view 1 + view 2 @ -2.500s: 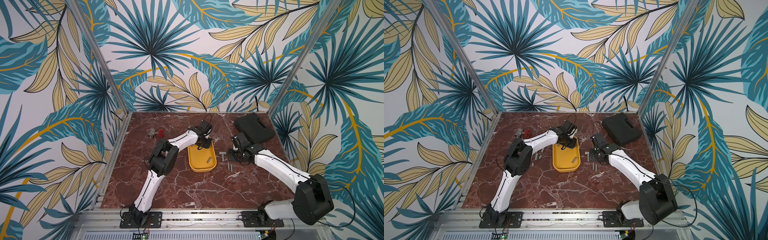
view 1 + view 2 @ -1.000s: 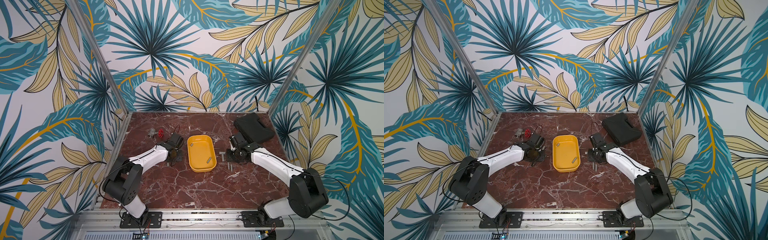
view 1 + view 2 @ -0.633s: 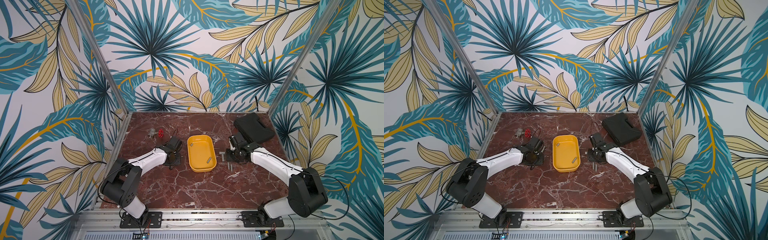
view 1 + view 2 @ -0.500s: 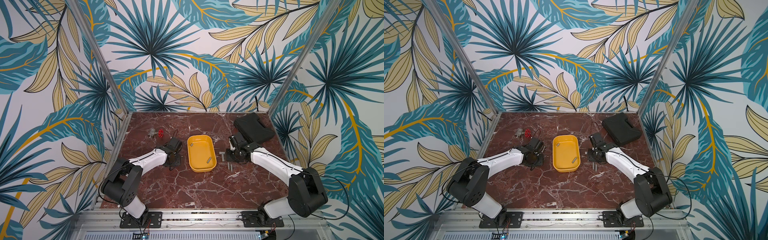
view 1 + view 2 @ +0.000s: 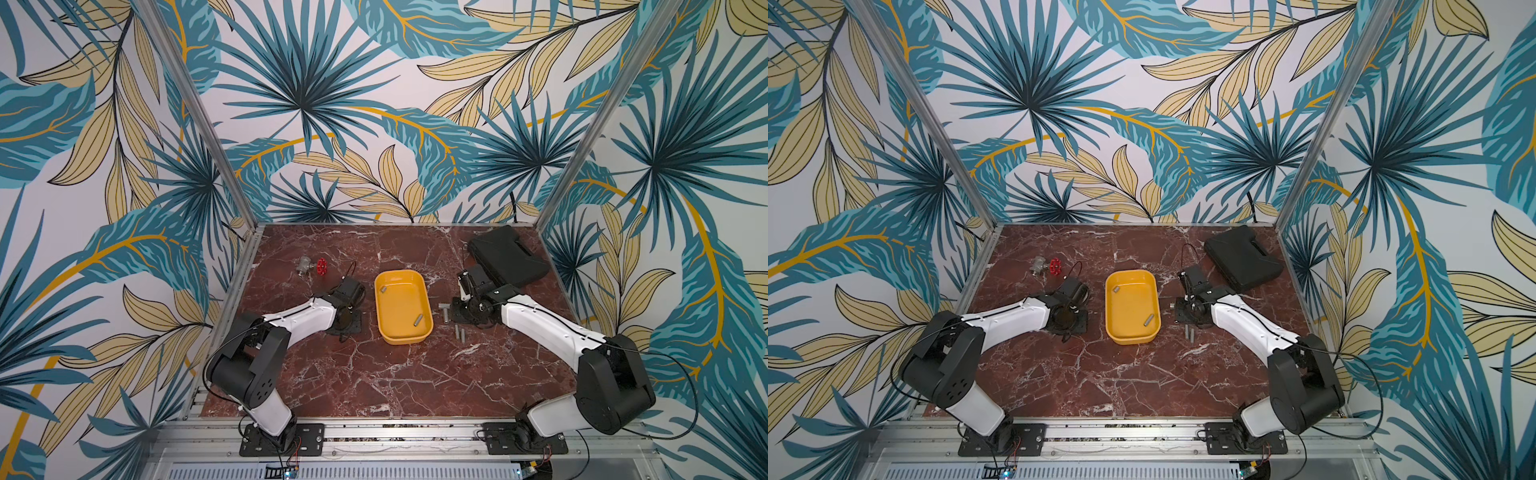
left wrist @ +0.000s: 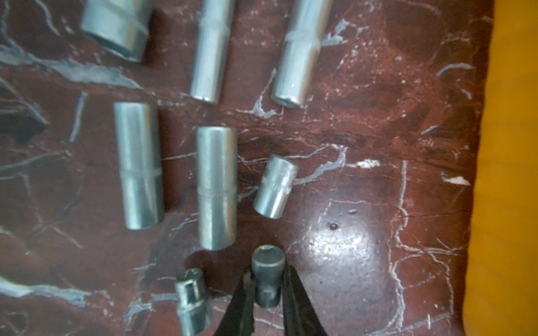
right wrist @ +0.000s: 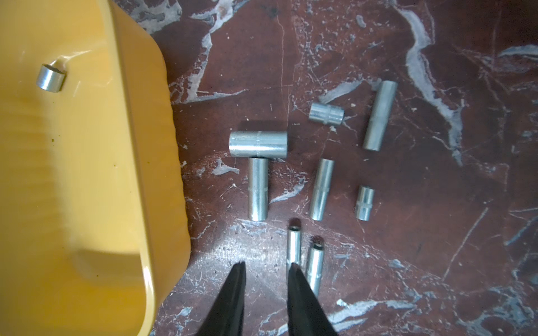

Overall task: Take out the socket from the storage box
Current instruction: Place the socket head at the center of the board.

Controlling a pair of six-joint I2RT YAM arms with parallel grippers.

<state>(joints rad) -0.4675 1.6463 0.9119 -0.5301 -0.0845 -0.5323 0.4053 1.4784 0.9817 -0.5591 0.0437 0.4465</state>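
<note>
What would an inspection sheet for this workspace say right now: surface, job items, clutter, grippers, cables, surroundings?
Surface: white-veined red-brown marble tabletop.
Job's things: shallow yellow plastic storage box holds two steel sockets; more loose steel sockets lie on the tabletop at both its sides.
Clutter: flat black hard case; metal valve with red handwheel.
Grippers: left gripper slightly open around a small dark socket, upright; right gripper open, empty.
Cables: thin black cable loops at the wrists, nothing snagged seen.
Surroundings: leaf-patterned walls, aluminium frame posts.
</note>
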